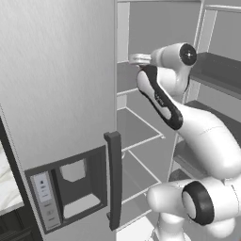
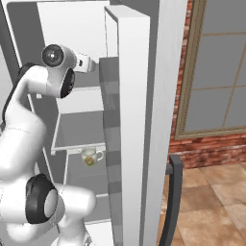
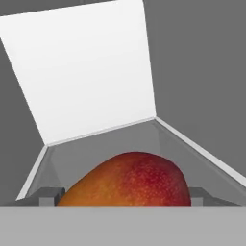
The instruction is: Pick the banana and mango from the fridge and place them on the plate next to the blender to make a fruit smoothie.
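Currently I have the mango [image 3: 129, 180] sitting dead ahead of the gripper [image 3: 124, 196] in the hand view, at 6 o'clock of that frame, between the fingers with the white back wall [image 3: 86, 67] behind it. Its long axis runs across the frame from 8 o'clock to 2 o'clock, roughly in line with the two fingertips [image 3: 48, 196], which show at either end of the fruit. The jaws stand wide, one tip at each end; I cannot tell whether either tip touches the skin, or whether the mango is gripped. From the left base view, the arm [image 1: 160, 96] is folded upward and reaches level into the upper part of the open fridge [image 1: 56, 84], the wrist pointing toward 9 o'clock behind the door edge. In the right base view a white patterned mug [image 2: 90, 156] stands on a lower shelf, well below the hand. The coming move calls for drawing the mango back out of the fridge.
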